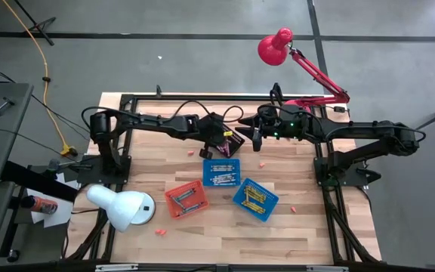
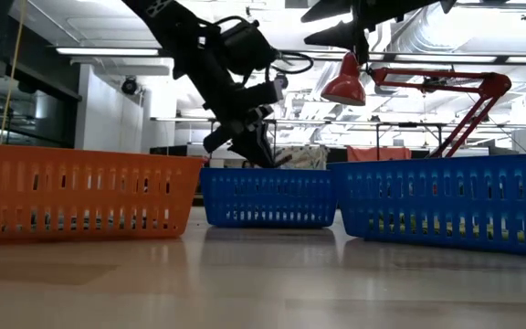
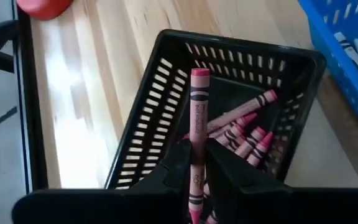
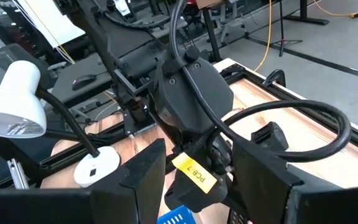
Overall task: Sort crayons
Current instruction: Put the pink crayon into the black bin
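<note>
Left wrist view, crayon: a pink crayon (image 3: pixel 197 124) stands upright between the left claw's (image 3: pixel 197 163) fingers, gripped narrow around it; directly beyond the claw is the black basket (image 3: pixel 166 81)
Basket contents: more pink crayons (image 3: pixel 248 140) lie in the near right part by the claw
Risk: I judge a loosening grip could let the stick tip and catch the rim, landing on the worktop (image 3: pixel 92 99) beside the claw
Neighbour: a blue basket (image 3: pixel 347 43) sits just beside; a bounce could missort
Right claw (image 4: pixel 197 186): wide, empty, close to the right of the left claw; collision risk
</note>
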{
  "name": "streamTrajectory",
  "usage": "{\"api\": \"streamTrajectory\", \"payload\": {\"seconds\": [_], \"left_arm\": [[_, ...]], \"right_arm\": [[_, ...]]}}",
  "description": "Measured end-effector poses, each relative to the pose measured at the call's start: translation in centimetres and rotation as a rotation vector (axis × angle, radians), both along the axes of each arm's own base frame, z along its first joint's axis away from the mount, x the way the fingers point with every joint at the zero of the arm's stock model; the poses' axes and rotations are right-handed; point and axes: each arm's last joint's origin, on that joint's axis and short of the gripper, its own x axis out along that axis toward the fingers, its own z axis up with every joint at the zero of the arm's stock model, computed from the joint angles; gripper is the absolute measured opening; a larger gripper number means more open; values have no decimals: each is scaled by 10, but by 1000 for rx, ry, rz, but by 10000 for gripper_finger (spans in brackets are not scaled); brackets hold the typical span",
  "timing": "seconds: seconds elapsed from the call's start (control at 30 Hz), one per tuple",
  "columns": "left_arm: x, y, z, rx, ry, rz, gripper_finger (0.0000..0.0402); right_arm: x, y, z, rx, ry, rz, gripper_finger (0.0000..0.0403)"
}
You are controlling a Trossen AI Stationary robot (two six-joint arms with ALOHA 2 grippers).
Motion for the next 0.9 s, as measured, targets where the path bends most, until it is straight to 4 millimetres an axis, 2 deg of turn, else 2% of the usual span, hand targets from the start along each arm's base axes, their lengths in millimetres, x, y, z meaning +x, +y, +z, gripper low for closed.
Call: {"api": "streamTrajectory", "payload": {"seconds": [0.23, 0.47, 0.63, 0.9], "left_arm": [[0, 0, -1, 2, 3, 52, 67], [-4, 1, 6, 3, -7, 150, 123], [-14, -4, 36, 3, -104, 271, 161], [-51, -14, 96, -338, -359, 548, 186]], "right_arm": [[0, 0, 0, -5, 2, 1, 181], [0, 0, 0, -6, 3, 2, 181], [0, 0, 0, -6, 6, 1, 181], [0, 0, 0, -7, 6, 2, 181]]}}
